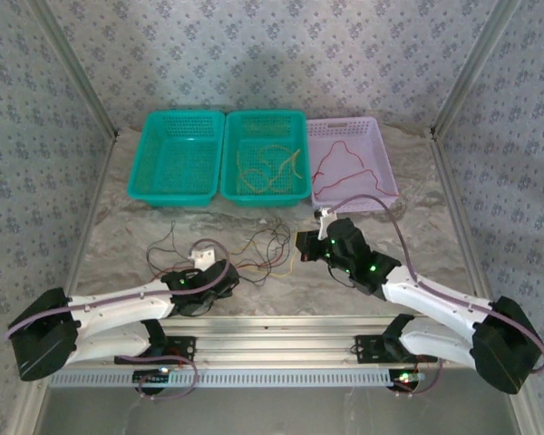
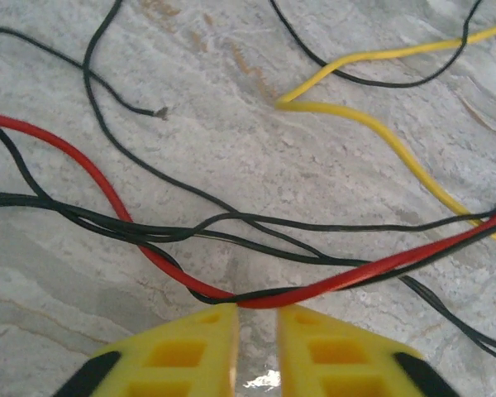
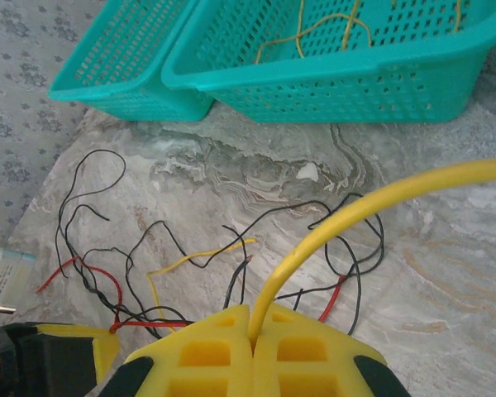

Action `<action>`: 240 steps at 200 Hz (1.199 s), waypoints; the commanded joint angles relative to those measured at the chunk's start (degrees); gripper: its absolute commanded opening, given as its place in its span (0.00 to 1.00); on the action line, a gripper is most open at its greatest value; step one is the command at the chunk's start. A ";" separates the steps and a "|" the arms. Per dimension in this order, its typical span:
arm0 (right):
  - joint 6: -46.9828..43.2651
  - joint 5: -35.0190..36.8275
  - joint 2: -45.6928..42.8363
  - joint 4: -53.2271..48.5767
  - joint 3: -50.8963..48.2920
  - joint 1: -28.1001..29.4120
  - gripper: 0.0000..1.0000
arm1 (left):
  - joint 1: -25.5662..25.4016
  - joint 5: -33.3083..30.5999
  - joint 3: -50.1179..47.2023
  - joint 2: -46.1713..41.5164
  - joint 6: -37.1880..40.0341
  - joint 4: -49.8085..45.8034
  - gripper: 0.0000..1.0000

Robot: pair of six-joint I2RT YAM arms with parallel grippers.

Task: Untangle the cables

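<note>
The tangle of cables (image 1: pixel 261 246) is lying on the marble table (image 1: pixel 127 227), near the centre and between both arms. The right gripper (image 3: pixel 252 321) is clamping a yellow cable (image 3: pixel 355 207), which is rising from its jaws and arcing right. The left gripper (image 2: pixel 256 313) is sitting with jaws narrowly apart, a red cable (image 2: pixel 380 269) crossing their tips; I cannot tell whether it is pinched. That red cable is running left to right, twisted with black cables (image 2: pixel 355 227). A pull here is risking catching black strands too, tightening the knot.
</note>
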 commanded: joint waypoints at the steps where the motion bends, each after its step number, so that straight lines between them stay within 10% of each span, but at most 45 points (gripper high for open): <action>1: -2.58 -0.26 -2.57 -2.45 1.80 -0.57 0.00 | -0.37 -1.80 0.70 -2.08 -0.03 -0.73 0.10; 192: -7.18 -4.19 -21.91 -28.97 14.61 -15.21 0.00 | -0.11 -5.09 -0.62 -10.08 -0.43 -6.37 0.00; 240: -5.60 -11.12 -19.62 -24.15 15.26 -15.61 0.00 | 0.07 -2.21 -0.24 -6.49 0.97 0.01 0.54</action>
